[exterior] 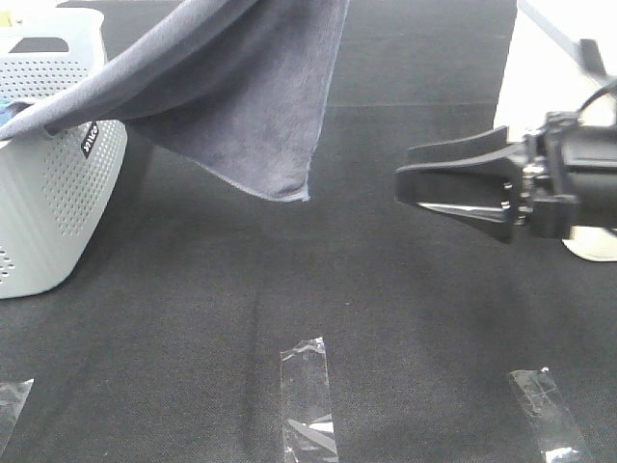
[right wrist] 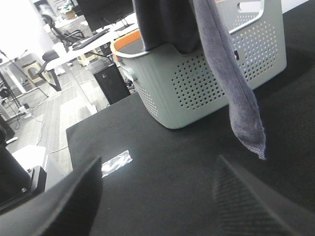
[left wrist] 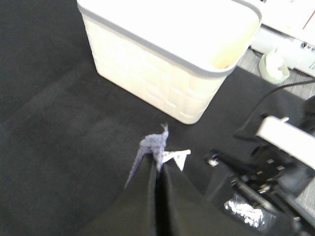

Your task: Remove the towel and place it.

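The slate-grey towel [exterior: 241, 96] stretches from the white perforated basket [exterior: 48, 193] at the left up out of the top of the exterior view. Its free corner dangles above the black mat. In the left wrist view my left gripper [left wrist: 157, 164] is shut on a bunched bit of the towel [left wrist: 153, 143], with a small white tag beside it. To the right of the hanging corner, and apart from it, my right gripper [exterior: 403, 172] stands open and points left. In the right wrist view its two fingers [right wrist: 157, 167] frame the hanging towel [right wrist: 236, 88] and the basket [right wrist: 211, 73].
Strips of clear tape [exterior: 307, 386] [exterior: 545, 400] lie on the black mat [exterior: 193, 318] near the front edge. A second, cream bin [left wrist: 172, 54] shows in the left wrist view. A white object [exterior: 590, 246] sits at the right edge under my right arm.
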`<state>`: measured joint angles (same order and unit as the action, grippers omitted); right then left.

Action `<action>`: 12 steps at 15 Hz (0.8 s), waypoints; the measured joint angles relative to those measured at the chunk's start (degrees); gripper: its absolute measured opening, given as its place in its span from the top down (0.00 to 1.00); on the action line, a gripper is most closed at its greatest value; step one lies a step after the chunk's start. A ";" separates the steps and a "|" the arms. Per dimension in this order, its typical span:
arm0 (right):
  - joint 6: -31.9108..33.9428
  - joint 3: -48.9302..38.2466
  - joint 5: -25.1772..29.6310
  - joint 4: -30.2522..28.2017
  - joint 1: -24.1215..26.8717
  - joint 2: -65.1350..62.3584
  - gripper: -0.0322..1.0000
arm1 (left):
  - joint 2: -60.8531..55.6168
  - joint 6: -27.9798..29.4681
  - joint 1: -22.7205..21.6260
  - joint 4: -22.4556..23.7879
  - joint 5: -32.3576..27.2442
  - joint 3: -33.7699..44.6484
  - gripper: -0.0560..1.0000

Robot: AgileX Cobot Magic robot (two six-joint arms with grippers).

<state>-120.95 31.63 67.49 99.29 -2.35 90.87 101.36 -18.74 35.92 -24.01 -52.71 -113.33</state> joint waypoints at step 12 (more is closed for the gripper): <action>1.83 23.09 -6.99 0.40 -10.54 23.61 0.34 | 0.06 0.00 0.00 -1.55 3.15 0.00 0.95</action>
<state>-119.12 54.72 60.50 99.69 -12.89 114.48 101.41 -18.74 35.92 -25.55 -49.56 -113.33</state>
